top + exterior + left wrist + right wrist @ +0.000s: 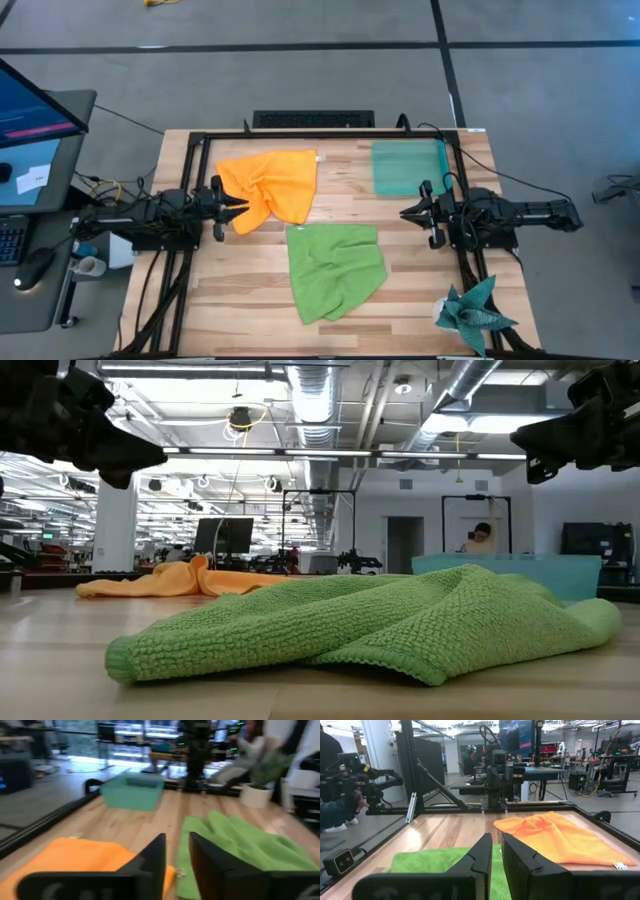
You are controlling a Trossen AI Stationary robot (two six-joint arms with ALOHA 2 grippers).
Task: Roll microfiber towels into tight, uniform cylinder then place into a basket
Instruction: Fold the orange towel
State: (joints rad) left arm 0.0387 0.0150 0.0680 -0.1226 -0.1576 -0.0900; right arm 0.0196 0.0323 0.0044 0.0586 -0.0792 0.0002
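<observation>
The orange towel (268, 185) lies rumpled on the table's far left part and also shows in the right wrist view (560, 837). The lime green towel (335, 268) lies loosely creased in the middle near part, filling the low view (380, 625). The translucent teal basket (408, 167) stands at the far right (134, 791). My left gripper (240, 208) hangs level above the orange towel's near left edge, fingers apart (177, 842). My right gripper (405, 212) hangs level at the right, pointing toward the middle, with a narrow gap between its fingers (496, 840). Neither touches anything.
A dark teal spiky potted plant stands at the near right corner. A black frame rail (190, 160) runs around the tabletop. A desk with a screen (35, 110) stands left of the table. A person (482, 538) sits in the room beyond.
</observation>
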